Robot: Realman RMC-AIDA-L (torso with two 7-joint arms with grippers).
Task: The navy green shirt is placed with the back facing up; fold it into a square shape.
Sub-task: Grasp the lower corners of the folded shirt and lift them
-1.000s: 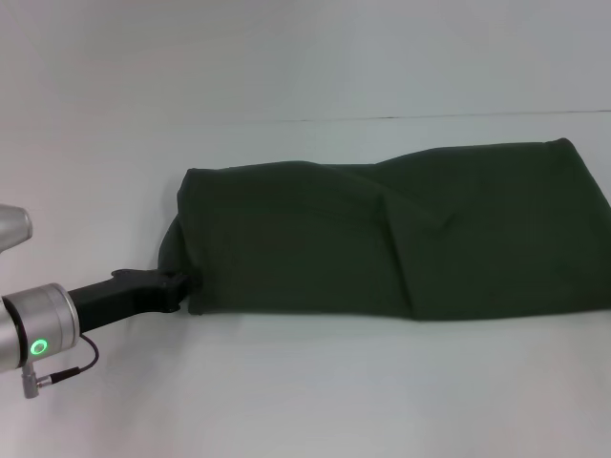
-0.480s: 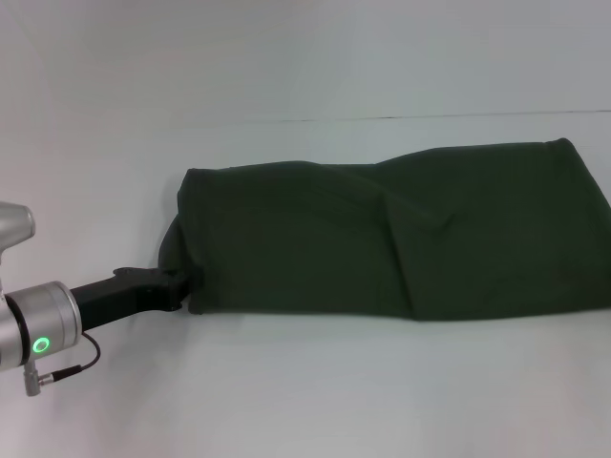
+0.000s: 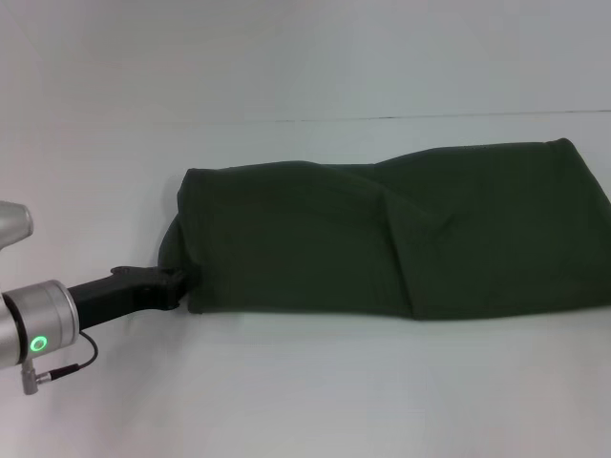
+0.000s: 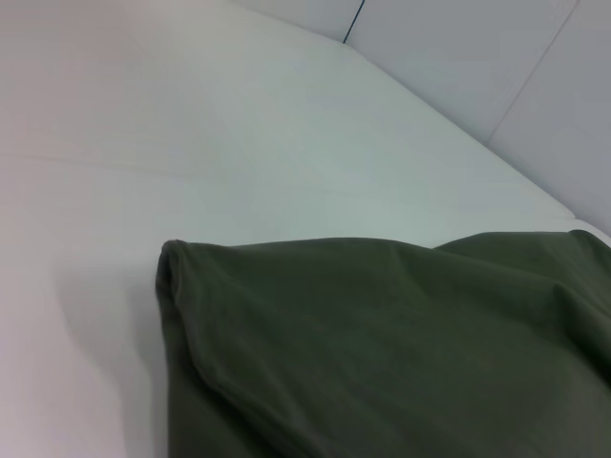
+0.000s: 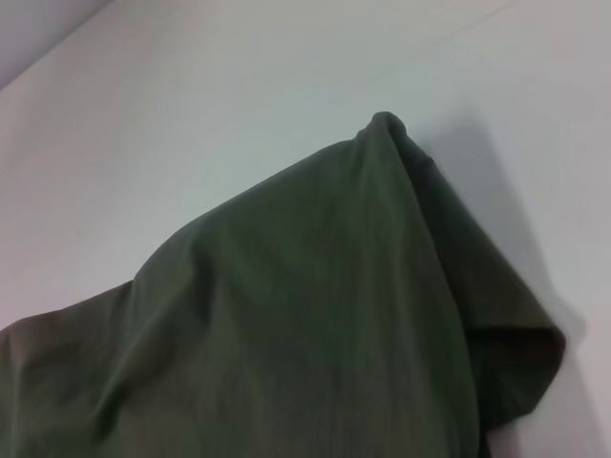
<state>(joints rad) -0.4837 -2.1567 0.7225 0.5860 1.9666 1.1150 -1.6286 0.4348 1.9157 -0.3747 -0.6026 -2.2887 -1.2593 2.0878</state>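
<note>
The navy green shirt (image 3: 391, 234) lies on the white table, folded into a long band that runs from the centre left past the right edge of the head view. My left gripper (image 3: 187, 281) is at the band's near left corner, shut on a pinch of bunched fabric low on the table. The left wrist view shows that end of the shirt (image 4: 382, 353) up close, with no fingers in it. The right wrist view shows the shirt's right end, with bare table beyond it. My right gripper shows in no view.
The white table (image 3: 305, 391) stretches around the shirt, with open surface in front and to the left. Its back edge meets a pale wall (image 3: 305, 57) behind the shirt.
Almost nothing has moved. My left gripper has stayed in place with the pinched corner, and the shirt's outline is the same.
</note>
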